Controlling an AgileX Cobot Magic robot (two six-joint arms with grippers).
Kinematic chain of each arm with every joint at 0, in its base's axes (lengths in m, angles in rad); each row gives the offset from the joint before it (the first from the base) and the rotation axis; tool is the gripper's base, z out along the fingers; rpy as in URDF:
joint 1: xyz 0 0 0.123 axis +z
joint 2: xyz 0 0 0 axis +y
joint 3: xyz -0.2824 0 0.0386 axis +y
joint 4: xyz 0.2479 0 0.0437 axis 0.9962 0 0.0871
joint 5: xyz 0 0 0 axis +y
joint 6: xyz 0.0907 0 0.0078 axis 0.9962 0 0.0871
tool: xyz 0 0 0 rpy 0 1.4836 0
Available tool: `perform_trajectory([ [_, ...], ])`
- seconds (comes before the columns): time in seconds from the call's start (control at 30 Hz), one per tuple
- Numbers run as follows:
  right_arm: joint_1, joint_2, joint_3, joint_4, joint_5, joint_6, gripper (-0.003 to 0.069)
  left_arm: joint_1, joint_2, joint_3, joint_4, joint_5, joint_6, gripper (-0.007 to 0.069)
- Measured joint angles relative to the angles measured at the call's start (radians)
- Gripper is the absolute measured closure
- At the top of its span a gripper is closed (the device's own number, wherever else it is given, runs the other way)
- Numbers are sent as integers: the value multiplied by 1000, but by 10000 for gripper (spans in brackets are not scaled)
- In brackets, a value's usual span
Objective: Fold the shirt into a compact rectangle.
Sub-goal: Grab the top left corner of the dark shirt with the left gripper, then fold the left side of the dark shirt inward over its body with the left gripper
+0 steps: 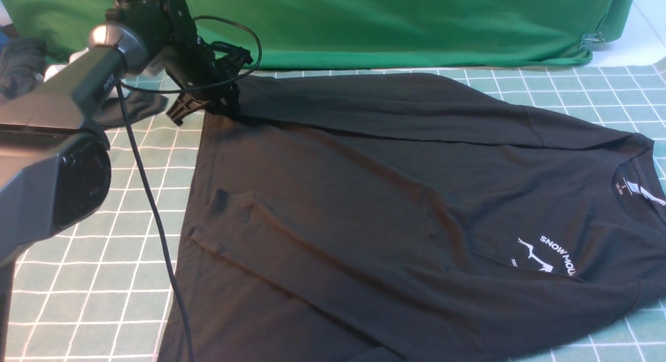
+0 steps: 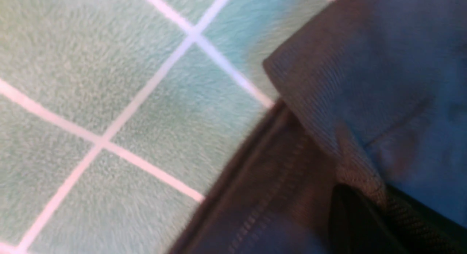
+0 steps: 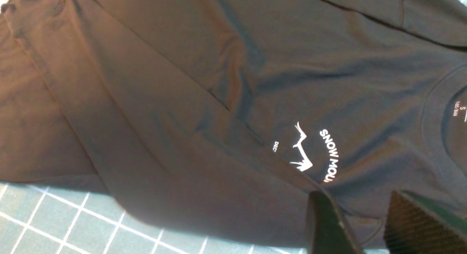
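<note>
My left gripper [image 1: 229, 103] is clamped shut on the shirt [image 1: 390, 195] at its far left corner. The left wrist view shows a ribbed cuff [image 2: 313, 100] pinched between the fingers [image 2: 355, 224]. My right gripper [image 3: 355, 195] has its jaws apart above the near edge of the shirt, close to the white chest print [image 3: 313, 151]. I see nothing between them.

The shirt lies spread on the green checked mat [image 1: 104, 279], chest side up, with the collar [image 1: 632, 188] toward my right and the hem toward my left. Both sleeves are laid across the body. A green cloth [image 1: 390, 24] hangs behind the mat.
</note>
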Motion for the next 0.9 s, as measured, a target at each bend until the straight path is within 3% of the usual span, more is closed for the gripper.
perform_trajectory([
  [0.23,0,0,0,0,-39,-5,423,-50,-91,0,44,114,17,613],
  [0.37,0,0,0,0,-52,-5,423,-170,-154,83,172,175,44,613],
  [0.57,0,0,0,0,-49,-2,423,-296,-226,219,237,190,32,613],
  [0.9,0,0,0,0,-30,0,423,-318,-435,352,269,184,128,613],
])
